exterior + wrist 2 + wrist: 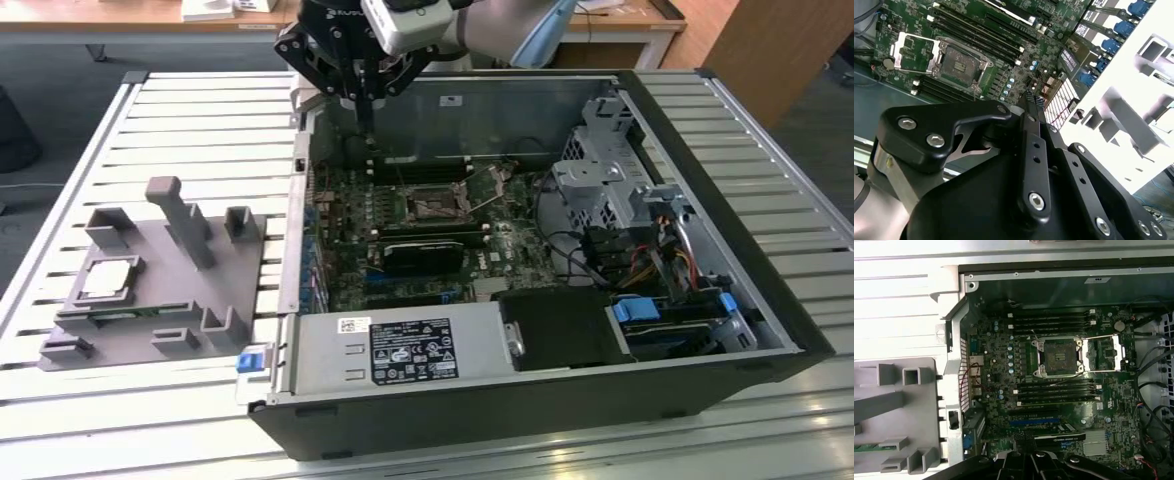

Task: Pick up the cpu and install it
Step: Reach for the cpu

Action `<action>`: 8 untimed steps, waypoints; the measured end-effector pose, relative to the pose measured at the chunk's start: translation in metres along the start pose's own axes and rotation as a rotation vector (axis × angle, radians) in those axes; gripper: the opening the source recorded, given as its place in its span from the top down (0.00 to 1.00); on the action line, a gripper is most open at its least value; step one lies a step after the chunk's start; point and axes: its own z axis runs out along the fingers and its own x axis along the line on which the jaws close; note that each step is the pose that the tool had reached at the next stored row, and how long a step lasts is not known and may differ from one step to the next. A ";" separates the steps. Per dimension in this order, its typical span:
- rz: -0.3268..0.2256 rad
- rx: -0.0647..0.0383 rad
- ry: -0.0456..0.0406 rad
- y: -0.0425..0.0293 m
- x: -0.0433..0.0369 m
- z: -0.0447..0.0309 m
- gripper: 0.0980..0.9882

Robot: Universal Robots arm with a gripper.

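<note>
Tool [363,115] pressed together, empty, over the open computer case [534,405].
Cpu [107,278] lies on the grey tray [127,350] beside it (nothing picked up yet); motherboard socket [434,205] stands open and bare.

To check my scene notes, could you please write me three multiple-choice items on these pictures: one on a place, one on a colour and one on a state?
1. Where does the cpu lie?
A on the tray
B on the floor
C on a shelf

2. What colour is the tray?
A blue
B grey
C green

3. How is the socket?
A shut over a chip
B open and empty
C under a cooler

Key:
1 A, it rests flat on the tray at the exterior view's left.
2 B, base and posts are all grey.
3 B, its lid is flipped back and the contacts lie bare.
</note>
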 end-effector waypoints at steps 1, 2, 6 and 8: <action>0.000 0.000 0.0000 0.0000 0.0006 0.0000 0.99; 0.000 0.000 0.0000 -0.0001 0.0012 0.0000 0.99; 0.000 0.000 0.0000 -0.0003 0.0037 -0.0001 0.99; 0.000 0.000 0.0000 -0.0004 0.0049 -0.0001 0.99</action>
